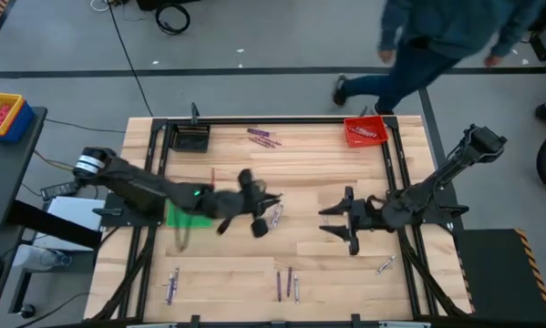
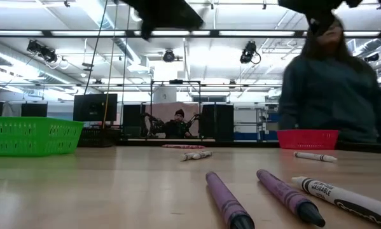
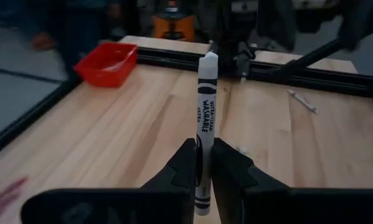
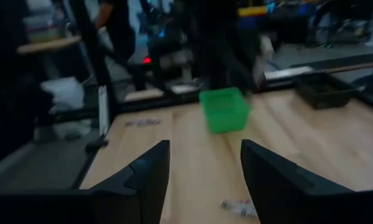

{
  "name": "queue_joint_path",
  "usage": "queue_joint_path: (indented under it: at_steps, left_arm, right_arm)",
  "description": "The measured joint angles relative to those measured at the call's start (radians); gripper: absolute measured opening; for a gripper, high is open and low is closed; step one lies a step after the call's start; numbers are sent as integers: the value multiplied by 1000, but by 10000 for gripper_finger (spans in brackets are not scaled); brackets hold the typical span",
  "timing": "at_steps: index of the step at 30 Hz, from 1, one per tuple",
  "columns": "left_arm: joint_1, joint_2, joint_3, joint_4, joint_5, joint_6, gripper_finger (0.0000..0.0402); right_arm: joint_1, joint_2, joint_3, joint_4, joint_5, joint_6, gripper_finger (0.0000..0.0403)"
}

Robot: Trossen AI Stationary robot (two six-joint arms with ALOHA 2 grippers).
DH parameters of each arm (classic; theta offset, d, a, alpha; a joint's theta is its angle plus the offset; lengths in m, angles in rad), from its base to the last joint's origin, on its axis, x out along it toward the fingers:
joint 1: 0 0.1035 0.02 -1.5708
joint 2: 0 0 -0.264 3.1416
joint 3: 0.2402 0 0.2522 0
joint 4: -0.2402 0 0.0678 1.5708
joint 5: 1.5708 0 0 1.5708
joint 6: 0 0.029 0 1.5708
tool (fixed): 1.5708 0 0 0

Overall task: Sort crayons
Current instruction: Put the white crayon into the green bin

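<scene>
a white crayon (image 3: 204, 124) stands pinched between the two dark fingers of the left end effector (image 3: 203, 163), which is clenched on its lower part; the printed wrapper points up and away from the fingers, over the bare wooden table (image 3: 111, 130). in the high view the left end effector (image 1: 262, 211) sits above the middle of the table, with the pale crayon (image 1: 276, 215) showing at its tip.

other crayons lie scattered on the table: a few purple ones (image 1: 263, 138) near the far edge between the black bin (image 1: 190, 138) and the red bin (image 1: 365, 131), a pair by the near left corner (image 1: 172, 285), a small group at the near middle (image 1: 287, 284), and one pale one (image 1: 385, 265) near the right rail. in the low view two purple crayons (image 2: 228, 202) (image 2: 288, 196) and a white one (image 2: 343, 198) lie close to the camera, with another pale one (image 2: 196, 154) further back.

the green bin (image 1: 189, 217) lies partly under the left arm, left of centre; it also shows in the right wrist view (image 4: 223, 109).

the right end effector (image 1: 345, 220) hovers right of centre, released, its fingers (image 4: 147, 177) partly open with nothing between them, facing the left one across a gap.

a person (image 1: 446, 41) in a dark top is beyond the far edge of the table, near the red bin.
</scene>
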Motion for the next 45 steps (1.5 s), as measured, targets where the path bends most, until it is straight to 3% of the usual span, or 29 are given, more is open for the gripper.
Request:
queue_joint_path:
  at_steps: [4,7,11,13,19,24,29,37,45]
  left_arm:
    - [-112,-103,0,-240,-109,-133,39]
    - [-132,-201,1,-532,-112,-357,39]
    - [-117,-293,1,-980,20,-657,39]
    - [-102,-322,1,-1165,98,-733,39]
    - [-42,-325,0,-1549,286,-694,39]
    - [7,-295,-56,-1471,387,-404,39]
    - [54,-245,-151,-1399,393,-218,39]
    - [101,-196,-270,-1223,383,-140,42]
    - [101,-123,-283,-1213,381,-200,103]
  right_arm:
    - [53,44,0,7,-4,20,195]
    - [68,73,0,49,-5,11,195]
    - [74,75,0,111,4,23,194]
    - [82,75,0,158,4,43,194]
    - [146,120,0,290,4,74,194]
    - [181,205,0,484,5,46,194]
    - [191,253,0,643,7,-14,194]
    - [191,254,0,688,6,-65,194]
    - [192,292,0,668,5,-59,194]
